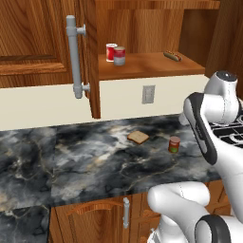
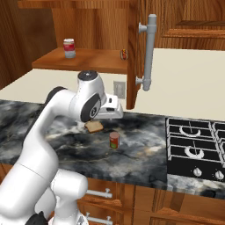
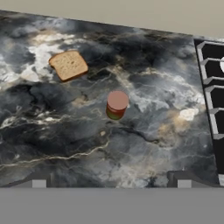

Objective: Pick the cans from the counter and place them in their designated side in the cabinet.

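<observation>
Fingertips of our claw sit wide apart at the near edge of the hand view, nothing between them, so we read the claw as released and ready to close on something. We hang above the counter looking down, which suits a top-down approach to a small upright tin.

Just ahead of the claw and a little below its line of sight stands the red can with the green label, upright on the stone, apart from everything else. We judge this is the one left to collect, and it sits near the centre between our fingers because we are lining up on it.

Farther ahead and off to one side lies a slice of bread, flat on the counter, well apart from the can and no obstacle. On the other side, the stove borders the stone.

Farthest and above us is the cabinet, door swung open so the shelf is reachable. The pale can with the red band stands on the shelf, touching or just beside a bright red can. A hot dog lies toward the shelf's other end.
</observation>
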Controlling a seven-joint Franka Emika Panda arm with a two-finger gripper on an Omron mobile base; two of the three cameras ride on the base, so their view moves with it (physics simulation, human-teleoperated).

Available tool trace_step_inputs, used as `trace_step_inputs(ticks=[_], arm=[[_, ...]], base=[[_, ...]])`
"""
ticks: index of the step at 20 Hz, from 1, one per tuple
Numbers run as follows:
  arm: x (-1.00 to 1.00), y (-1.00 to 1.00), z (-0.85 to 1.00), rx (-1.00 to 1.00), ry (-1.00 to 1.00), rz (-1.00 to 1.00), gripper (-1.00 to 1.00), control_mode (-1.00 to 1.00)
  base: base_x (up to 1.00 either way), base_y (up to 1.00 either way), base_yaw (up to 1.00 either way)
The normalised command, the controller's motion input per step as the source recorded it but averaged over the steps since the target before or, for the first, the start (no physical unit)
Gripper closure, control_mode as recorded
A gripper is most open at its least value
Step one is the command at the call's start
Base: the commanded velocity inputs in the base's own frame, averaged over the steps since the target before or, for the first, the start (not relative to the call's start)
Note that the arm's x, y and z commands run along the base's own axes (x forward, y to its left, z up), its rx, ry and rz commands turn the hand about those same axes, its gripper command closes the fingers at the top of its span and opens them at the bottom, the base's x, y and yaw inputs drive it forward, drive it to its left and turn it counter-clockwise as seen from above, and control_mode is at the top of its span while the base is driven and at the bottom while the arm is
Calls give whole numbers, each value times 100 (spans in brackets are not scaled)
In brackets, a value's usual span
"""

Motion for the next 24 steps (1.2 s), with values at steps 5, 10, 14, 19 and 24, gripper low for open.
trace_step_inputs(ticks=[5, 10, 14, 19, 24], arm=[[0, -1, -13, 3, -11, 0, -100, -100], [9, 0, -23, 0, -5, 0, -100, -100], [13, 0, -25, 0, -4, 0, -100, -100], [17, 0, -25, 0, -3, 0, -100, -100], [24, 0, -26, -1, 0, 0, -100, -100]], base=[[0, 0, 0], [0, 0, 0], [0, 0, 0], [0, 0, 0], [0, 0, 0]])
